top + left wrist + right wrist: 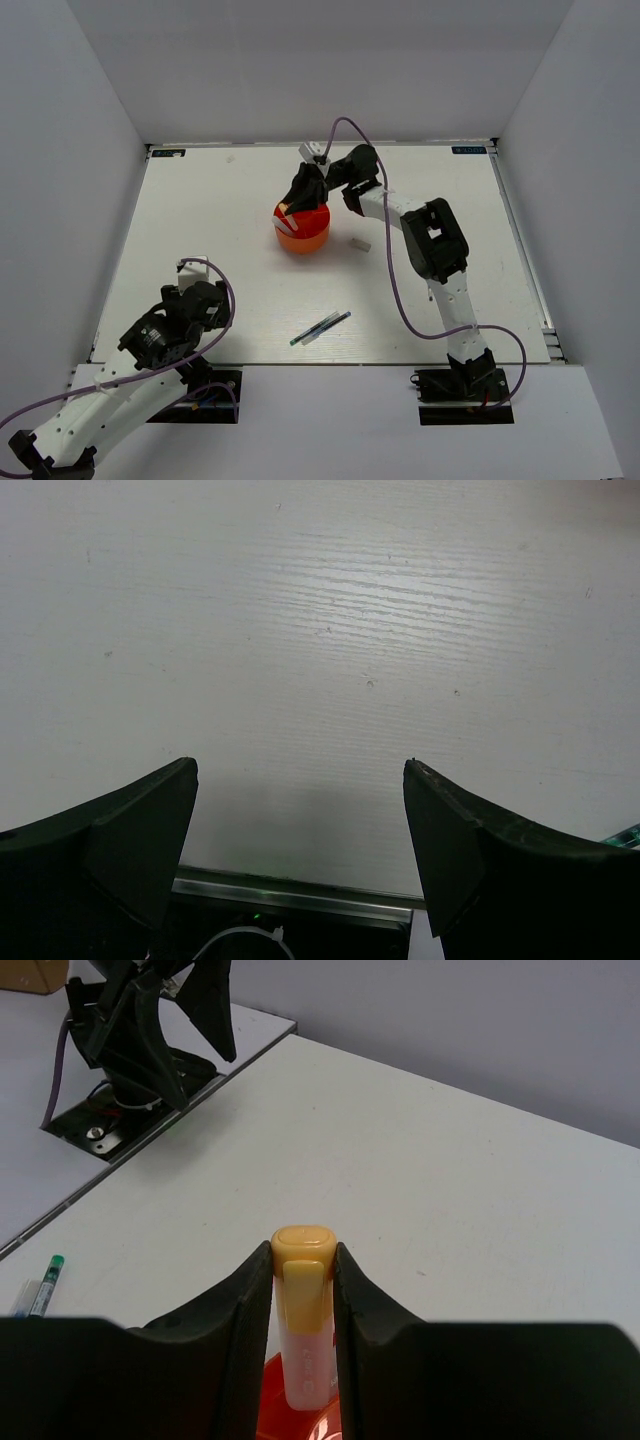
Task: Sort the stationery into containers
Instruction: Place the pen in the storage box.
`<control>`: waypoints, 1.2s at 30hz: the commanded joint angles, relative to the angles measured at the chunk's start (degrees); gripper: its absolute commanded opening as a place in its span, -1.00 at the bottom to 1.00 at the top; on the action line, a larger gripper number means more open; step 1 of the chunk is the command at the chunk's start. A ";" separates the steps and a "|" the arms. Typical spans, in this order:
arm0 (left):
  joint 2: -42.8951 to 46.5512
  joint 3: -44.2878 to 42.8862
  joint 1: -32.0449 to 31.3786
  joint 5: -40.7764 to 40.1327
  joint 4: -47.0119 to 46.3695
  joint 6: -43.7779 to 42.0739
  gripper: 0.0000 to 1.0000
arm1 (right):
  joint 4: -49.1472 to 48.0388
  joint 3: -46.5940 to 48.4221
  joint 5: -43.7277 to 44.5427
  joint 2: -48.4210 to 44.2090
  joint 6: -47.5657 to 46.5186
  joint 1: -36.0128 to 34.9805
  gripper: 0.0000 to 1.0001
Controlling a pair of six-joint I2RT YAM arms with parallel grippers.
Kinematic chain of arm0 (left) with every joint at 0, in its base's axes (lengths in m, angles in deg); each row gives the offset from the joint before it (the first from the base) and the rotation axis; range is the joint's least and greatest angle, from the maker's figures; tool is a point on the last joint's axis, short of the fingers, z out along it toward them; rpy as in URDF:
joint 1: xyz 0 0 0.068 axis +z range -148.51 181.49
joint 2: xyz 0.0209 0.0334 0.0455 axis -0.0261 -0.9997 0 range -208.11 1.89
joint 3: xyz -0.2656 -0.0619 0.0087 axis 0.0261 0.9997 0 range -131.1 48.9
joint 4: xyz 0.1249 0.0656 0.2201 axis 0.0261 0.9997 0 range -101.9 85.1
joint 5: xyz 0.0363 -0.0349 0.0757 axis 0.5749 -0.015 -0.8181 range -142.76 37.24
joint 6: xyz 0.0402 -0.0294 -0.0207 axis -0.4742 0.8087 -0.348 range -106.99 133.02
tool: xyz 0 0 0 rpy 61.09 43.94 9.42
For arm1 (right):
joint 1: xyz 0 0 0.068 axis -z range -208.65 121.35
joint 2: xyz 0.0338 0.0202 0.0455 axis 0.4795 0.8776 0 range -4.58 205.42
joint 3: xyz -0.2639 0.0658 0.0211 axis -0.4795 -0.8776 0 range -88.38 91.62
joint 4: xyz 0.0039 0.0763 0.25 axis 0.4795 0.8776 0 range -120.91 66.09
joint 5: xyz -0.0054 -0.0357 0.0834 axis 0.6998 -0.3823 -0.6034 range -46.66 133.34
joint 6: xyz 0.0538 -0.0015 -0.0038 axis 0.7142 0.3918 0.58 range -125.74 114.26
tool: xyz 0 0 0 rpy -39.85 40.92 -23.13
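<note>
We record: right gripper (pixel 303 1256), jaws clamped on upright highlighter (pixel 303 1310) over organiser (pixel 305 238); left gripper (pixel 300 780), jaws apart above bare worktop (pixel 320 630); pens (pixel 320 328) and eraser (pixel 359 244) lying loose.

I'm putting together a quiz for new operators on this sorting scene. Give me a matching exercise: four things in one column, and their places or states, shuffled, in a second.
Things
1. highlighter
2. pens
3. eraser
4. left gripper

Places or states
A. open, above the table, holding nothing
B. lying just right of the orange organiser
C. clamped upright in the right gripper over the organiser
D. lying side by side toward the near edge, between the two arm bases

Pairs: 1-C, 2-D, 3-B, 4-A
</note>
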 commanded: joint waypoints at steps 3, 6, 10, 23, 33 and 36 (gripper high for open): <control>0.26 -0.17 0.28 -1.36 -0.07 -0.01 0.88 | -4.22 -2.57 -1.78 -0.95 0.31 0.35 -1.00; 0.44 -0.25 0.19 -1.36 -0.25 0.25 0.88 | -4.22 -3.98 -2.04 -0.52 0.22 0.69 -0.90; 0.53 -0.08 0.28 -1.01 -0.42 -0.18 0.88 | -4.04 -4.60 -2.30 -0.08 0.13 0.69 -0.49; -1.14 -0.25 0.28 0.92 -1.13 -0.89 0.75 | -2.72 -7.67 -0.20 -4.46 3.01 1.40 0.04; -16.15 -3.50 0.10 22.33 -16.23 -9.93 -0.97 | 76.67 -22.54 26.59 -35.00 -40.70 4.93 -1.00; -25.54 -11.30 -2.43 25.52 -18.61 -13.62 -0.43 | 88.84 -22.96 44.90 -39.44 -48.42 3.68 -1.00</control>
